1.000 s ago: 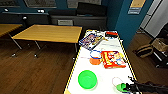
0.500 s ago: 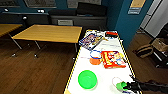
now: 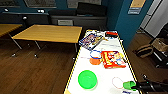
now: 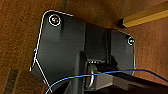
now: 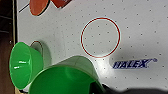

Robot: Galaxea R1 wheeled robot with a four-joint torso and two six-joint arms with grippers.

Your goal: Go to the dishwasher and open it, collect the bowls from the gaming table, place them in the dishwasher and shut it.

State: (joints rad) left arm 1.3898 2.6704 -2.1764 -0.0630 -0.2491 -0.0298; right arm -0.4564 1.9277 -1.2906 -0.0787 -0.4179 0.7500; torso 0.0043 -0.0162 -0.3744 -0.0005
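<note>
The small green bowl [image 3: 129, 85] sits at the right end effector [image 3: 136, 87], apparently gripped, over the white gaming table [image 3: 110, 72] beside its red circle [image 3: 117, 82]; the wide green bowl [image 3: 87, 79] lies apart from it, the orange bowl [image 3: 95, 60] beyond.

Three bowls [image 3: 87, 79] and two boxes [image 3: 113, 59] on the gaming table [image 3: 110, 73], wooden table [image 3: 50, 33] to its left.

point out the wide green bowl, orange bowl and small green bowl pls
wide green bowl [image 3: 87, 79], head view, middle of its inside.
orange bowl [image 3: 95, 61], head view, its front wall.
small green bowl [image 5: 62, 82], right wrist view, its inside.
</note>
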